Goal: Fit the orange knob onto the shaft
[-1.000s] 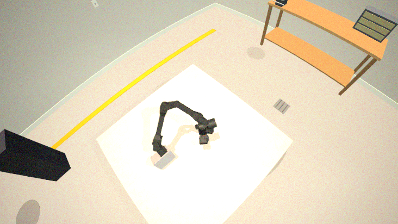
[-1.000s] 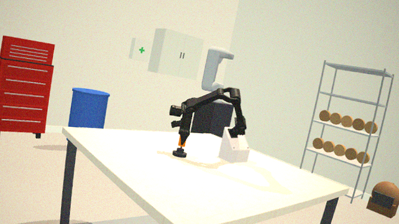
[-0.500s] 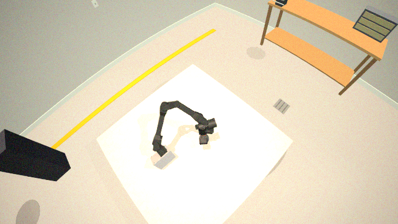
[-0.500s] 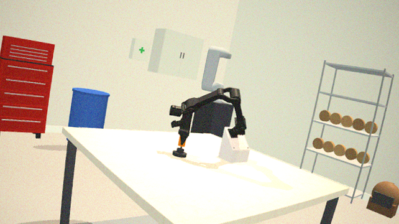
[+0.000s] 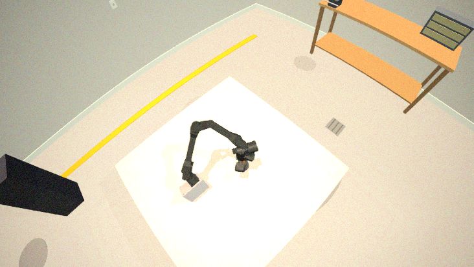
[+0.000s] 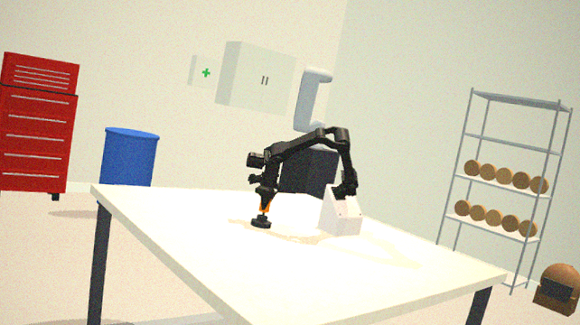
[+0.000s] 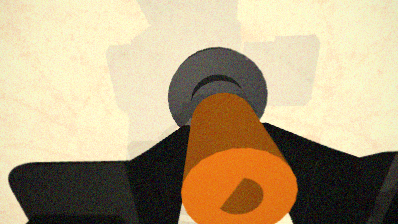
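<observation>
The orange knob (image 6: 264,205) (image 7: 227,120) is upright between the fingers of my gripper (image 6: 265,199) (image 7: 224,131), which is shut on it. A D-shaped hole shows in the knob's top face in the wrist view. The dark round pedestal (image 6: 261,223) (image 7: 187,75) stands on the white table (image 5: 212,229) (image 6: 274,275), directly below the knob. A short piece of the dark shaft (image 6: 263,214) shows between knob and pedestal. The knob's lower end is at the shaft's top, clear of the pedestal; whether they touch cannot be told. The shaft's flat side is hidden.
The arm's pale base (image 5: 195,190) (image 6: 341,218) stands on the table to one side of the pedestal. A shelf rack (image 6: 504,185), a blue barrel (image 6: 128,157) and a red tool cabinet (image 6: 33,127) stand away from the table.
</observation>
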### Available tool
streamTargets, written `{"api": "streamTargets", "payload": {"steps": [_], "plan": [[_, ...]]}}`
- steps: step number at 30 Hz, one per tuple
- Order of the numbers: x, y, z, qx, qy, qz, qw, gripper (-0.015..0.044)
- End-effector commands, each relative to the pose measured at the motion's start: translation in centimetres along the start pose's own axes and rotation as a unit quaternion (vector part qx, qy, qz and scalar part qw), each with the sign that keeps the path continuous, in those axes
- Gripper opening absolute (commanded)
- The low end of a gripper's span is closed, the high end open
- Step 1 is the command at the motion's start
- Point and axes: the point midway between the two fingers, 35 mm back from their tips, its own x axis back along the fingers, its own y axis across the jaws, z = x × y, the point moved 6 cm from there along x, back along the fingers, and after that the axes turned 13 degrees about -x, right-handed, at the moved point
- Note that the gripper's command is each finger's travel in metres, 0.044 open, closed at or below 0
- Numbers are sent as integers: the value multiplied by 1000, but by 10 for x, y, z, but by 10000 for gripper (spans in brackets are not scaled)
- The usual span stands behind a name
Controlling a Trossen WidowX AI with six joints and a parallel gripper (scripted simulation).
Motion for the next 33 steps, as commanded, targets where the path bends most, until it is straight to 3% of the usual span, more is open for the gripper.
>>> {"api": "streamTargets", "payload": {"steps": [1,20,27,33], "plan": [[-1,-1,0,-8,-1,-1,1000,0],[2,3,-1,-8,-1,-1,1000,0],[1,2,-1,-107,-1,-1,994,0],[0,0,0,-112,-1,-1,994,0]]}}
